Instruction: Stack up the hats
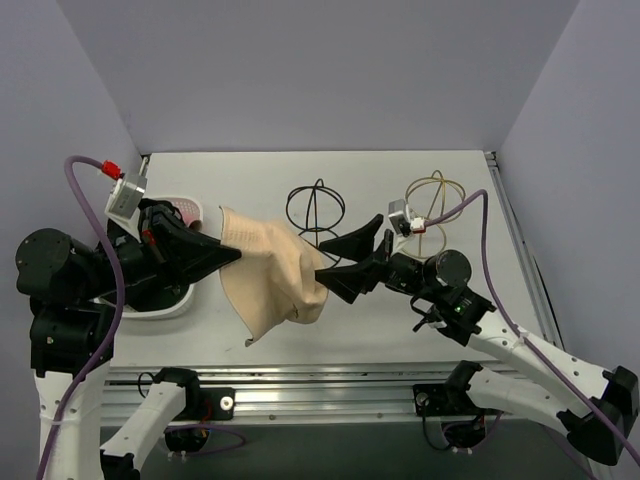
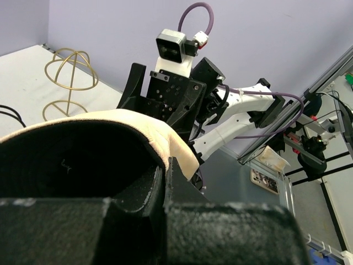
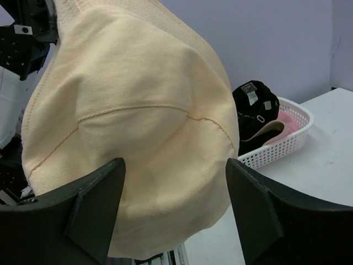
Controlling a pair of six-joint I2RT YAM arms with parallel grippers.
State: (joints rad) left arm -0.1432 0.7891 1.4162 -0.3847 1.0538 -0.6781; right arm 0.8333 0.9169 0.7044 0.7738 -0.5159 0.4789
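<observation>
A beige bucket hat (image 1: pixel 268 272) hangs in the air above the table's middle. My left gripper (image 1: pixel 232 256) is shut on its brim at the left; the left wrist view shows the brim (image 2: pixel 171 144) pinched between the shut jaws. My right gripper (image 1: pixel 330 258) is open at the hat's right side, its fingers (image 3: pixel 94 210) spread on either side of the crown (image 3: pixel 138 138) without closing on it. A black cap (image 3: pixel 255 110) and a pink hat (image 3: pixel 287 124) lie in the white basket (image 3: pixel 287 143).
The white perforated basket (image 1: pixel 180 300) sits at the left under my left arm. A black wire globe frame (image 1: pixel 315 208) and a gold wire globe frame (image 1: pixel 435 200) stand at the back of the table. The table's front rail runs below the hat.
</observation>
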